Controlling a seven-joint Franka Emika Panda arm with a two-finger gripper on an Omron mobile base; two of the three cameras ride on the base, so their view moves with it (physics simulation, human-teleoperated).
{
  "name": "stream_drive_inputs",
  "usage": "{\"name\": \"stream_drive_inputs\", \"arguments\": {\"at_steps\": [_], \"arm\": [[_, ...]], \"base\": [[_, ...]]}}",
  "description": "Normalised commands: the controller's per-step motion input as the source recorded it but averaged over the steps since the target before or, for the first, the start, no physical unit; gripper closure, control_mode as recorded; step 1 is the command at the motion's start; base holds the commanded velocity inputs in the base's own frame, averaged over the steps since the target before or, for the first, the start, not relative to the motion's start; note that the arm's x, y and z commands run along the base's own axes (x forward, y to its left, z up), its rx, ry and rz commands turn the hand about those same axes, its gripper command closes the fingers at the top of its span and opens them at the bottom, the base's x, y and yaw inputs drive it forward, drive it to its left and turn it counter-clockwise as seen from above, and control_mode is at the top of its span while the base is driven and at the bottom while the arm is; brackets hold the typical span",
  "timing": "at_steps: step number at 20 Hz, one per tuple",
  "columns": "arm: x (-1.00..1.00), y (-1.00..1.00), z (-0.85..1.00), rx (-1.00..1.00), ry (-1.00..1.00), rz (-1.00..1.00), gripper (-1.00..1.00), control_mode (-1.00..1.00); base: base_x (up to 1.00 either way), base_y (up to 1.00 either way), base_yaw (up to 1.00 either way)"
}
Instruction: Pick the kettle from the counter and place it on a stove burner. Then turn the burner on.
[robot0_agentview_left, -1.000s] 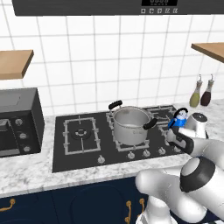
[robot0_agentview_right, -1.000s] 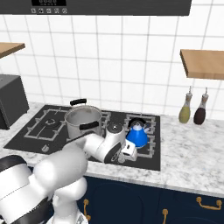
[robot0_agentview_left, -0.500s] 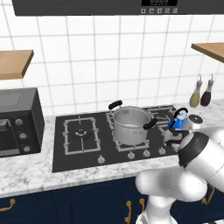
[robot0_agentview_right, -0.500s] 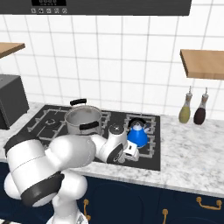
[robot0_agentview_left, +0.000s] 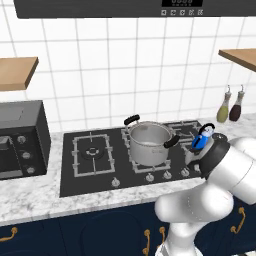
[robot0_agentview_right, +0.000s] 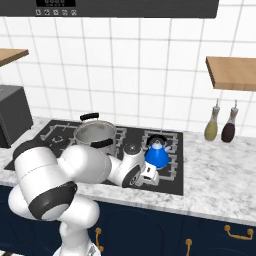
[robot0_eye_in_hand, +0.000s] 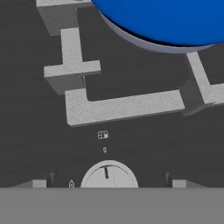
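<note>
The blue kettle (robot0_agentview_right: 157, 155) with its black handle stands on the right stove burner's grate (robot0_agentview_right: 173, 148) on the black cooktop, beside the steel pot. It also shows behind my arm (robot0_agentview_left: 201, 139) and as a blue curve at the top of the hand view (robot0_eye_in_hand: 166, 19). My gripper (robot0_agentview_right: 149, 176) hangs low over the cooktop's front strip, just in front of the kettle. In the hand view my gripper (robot0_eye_in_hand: 108, 183) is open, fingertips (robot0_eye_in_hand: 39, 183) wide apart, with a round silver knob (robot0_eye_in_hand: 108, 176) between them, not clasped. The marbled counter (robot0_agentview_right: 215, 175) lies to the right.
A big two-handled steel pot (robot0_agentview_left: 149, 143) sits on the middle burner, close to my arm. Other silver knobs (robot0_agentview_left: 150, 177) line the cooktop's front. Two bottles (robot0_agentview_right: 220, 126) stand by the back wall, at the right, under a wooden shelf. A dark oven (robot0_agentview_left: 20, 137) stands at the left.
My hand has dropped slightly toward the cooktop's front strip, and the elbow has swung round in front of the cameras. The kettle and pot have stayed put.
</note>
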Motion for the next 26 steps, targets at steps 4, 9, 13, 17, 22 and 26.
{"name": "stream_drive_inputs", "arguments": {"at_steps": [4, 9, 13, 17, 22, 26], "arm": [[0.0, 0.0, 0.0, 0.0, 0.0, 0.0, 1.0, -1.0], [0.0, 0.0, 0.0, 0.0, 0.0, 0.01, 1.0, -1.0], [-0.12, 0.0, 0.0, 0.0, 0.0, 0.19, 1.0, -1.0], [-0.13, 0.0, 0.0, -0.02, 0.0, 0.35, 1.0, -1.0], [-0.02, 0.0, 0.0, -0.05, 0.0, 0.35, 1.0, -1.0], [0.0, 0.01, 0.0, -0.08, 0.0, 0.32, 1.0, -1.0]], "base": [[0.0, 0.0, 0.0], [0.0, 0.0, 0.0], [0.0, 0.0, 0.0], [0.0, 0.0, 0.0], [0.0, 0.0, 0.0], [0.0, 0.0, 0.0]]}}
